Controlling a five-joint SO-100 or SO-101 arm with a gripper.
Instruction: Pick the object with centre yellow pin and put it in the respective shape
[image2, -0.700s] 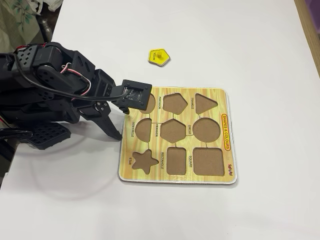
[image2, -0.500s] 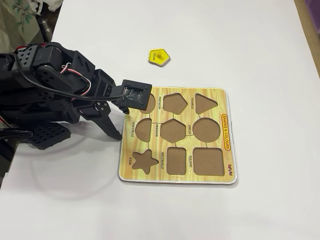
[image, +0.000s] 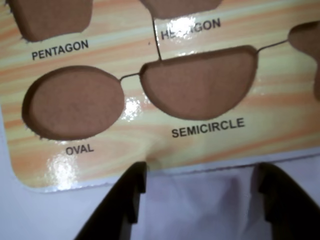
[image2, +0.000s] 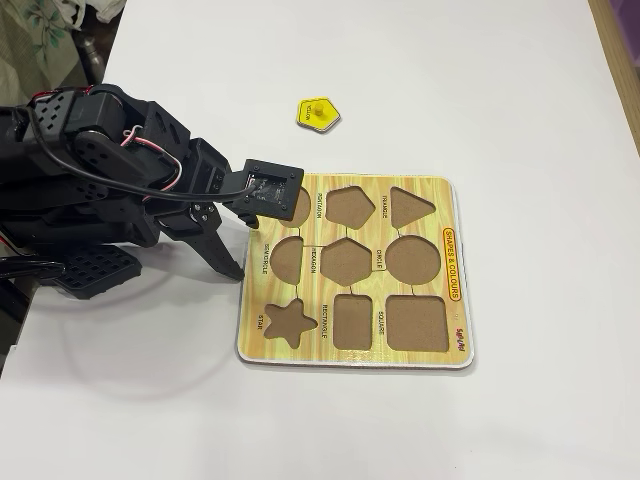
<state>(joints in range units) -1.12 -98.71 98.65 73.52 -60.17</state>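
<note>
The object with centre yellow pin (image2: 317, 113), a small flat yellow pentagon, lies on the white table beyond the puzzle board (image2: 452, 215), well clear of my gripper. It does not show in the wrist view. The board's pentagon hole (image2: 350, 205) (image: 50, 17) is empty, as are all the other cut-outs. My gripper (image2: 243, 250) (image: 200, 175) hovers low at the board's left edge in the fixed view, beside the oval and semicircle holes. It is open, with only bare table between its dark fingers (image: 135, 185).
The black arm and its base (image2: 80, 200) fill the left side of the fixed view. The table's edge runs along the far left and the upper right corner. The wrist view shows the board (image: 200, 145) just past the fingertips.
</note>
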